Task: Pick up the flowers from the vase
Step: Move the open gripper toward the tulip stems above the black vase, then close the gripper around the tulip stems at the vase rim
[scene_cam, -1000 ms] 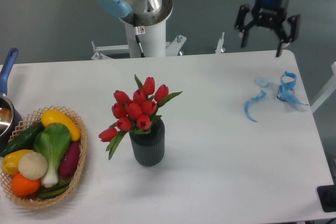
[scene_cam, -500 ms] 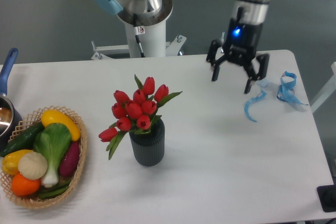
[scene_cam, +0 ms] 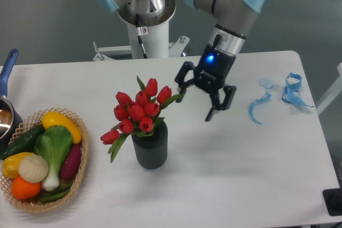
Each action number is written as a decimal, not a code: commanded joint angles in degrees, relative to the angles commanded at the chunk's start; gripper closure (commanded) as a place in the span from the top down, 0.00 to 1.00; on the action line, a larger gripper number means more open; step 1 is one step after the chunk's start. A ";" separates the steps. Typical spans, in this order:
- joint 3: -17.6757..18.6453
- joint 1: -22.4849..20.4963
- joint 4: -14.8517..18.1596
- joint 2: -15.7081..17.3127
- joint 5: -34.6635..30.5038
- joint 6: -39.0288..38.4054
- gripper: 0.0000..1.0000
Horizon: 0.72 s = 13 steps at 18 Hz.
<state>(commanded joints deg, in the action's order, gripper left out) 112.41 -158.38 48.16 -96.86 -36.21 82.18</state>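
The flowers (scene_cam: 138,111) are a bunch of red tulips with green leaves. They stand upright in the vase (scene_cam: 150,148), a short dark grey ribbed cylinder left of the table's middle. My gripper (scene_cam: 196,101) hangs over the table just right of the bunch, above vase height. Its two black fingers are spread apart and hold nothing. The left fingertip (scene_cam: 179,92) is close to the tip of the rightmost leaf. The stems are hidden inside the vase.
A wicker basket (scene_cam: 79,172) of vegetables sits at the left edge. A blue-handled pot (scene_cam: 7,71) is behind it. Blue ribbon scraps (scene_cam: 291,92) lie at the right. The robot's white base column (scene_cam: 148,33) stands behind the table.
My gripper has moved left and down from above the table's far right corner to just right of the flowers. It stayed open. Flowers and vase have not moved.
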 joint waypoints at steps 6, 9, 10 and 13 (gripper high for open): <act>2.02 2.72 0.00 0.70 0.79 1.76 1.00; 3.07 4.65 -0.09 0.62 0.70 1.76 1.00; 3.07 5.09 -0.09 0.62 0.70 1.76 1.00; 3.07 6.24 -0.09 0.18 0.79 1.76 1.00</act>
<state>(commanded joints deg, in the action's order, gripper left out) 115.49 -152.14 48.08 -96.68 -35.42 83.94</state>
